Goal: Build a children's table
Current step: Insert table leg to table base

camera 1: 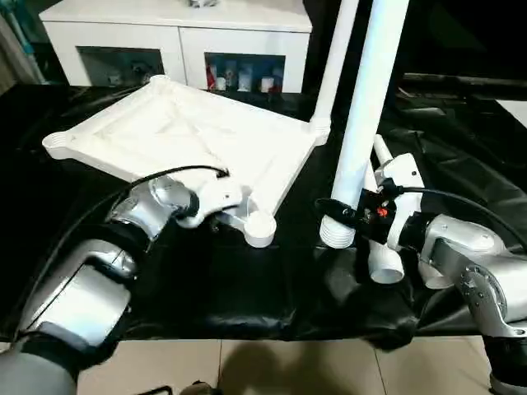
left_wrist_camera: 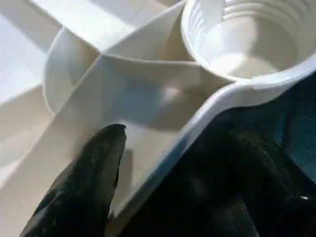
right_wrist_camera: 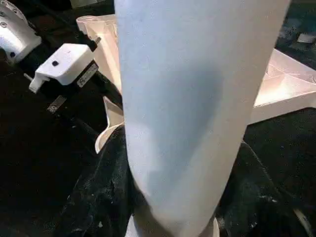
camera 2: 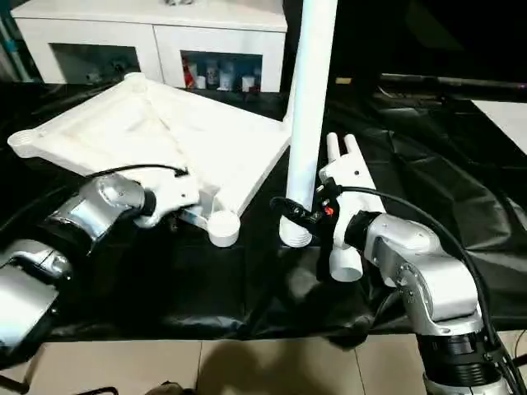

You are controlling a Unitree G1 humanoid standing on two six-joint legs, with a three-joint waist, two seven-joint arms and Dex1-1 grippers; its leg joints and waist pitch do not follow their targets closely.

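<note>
The left wrist view shows what the head views cannot: one black finger [left_wrist_camera: 84, 182] of the left hand [camera 1: 216, 216] lies inside the tabletop [camera 1: 198, 136] rim, the other beneath it, clamping the edge just beside the threaded near corner socket [left_wrist_camera: 247, 37]. The tabletop lies underside up on the black-draped surface [camera 1: 247, 288], around 11 o'clock. The right hand [camera 2: 306, 216] grasps an upright leg [camera 2: 309, 107] near its ribbed lower end, at 3 o'clock of that socket, forearm reaching in from 4 o'clock.

White tabletop [camera 1: 189, 132] and white leg [camera 1: 366, 115] lie over a black sheet [camera 1: 247, 280].
</note>
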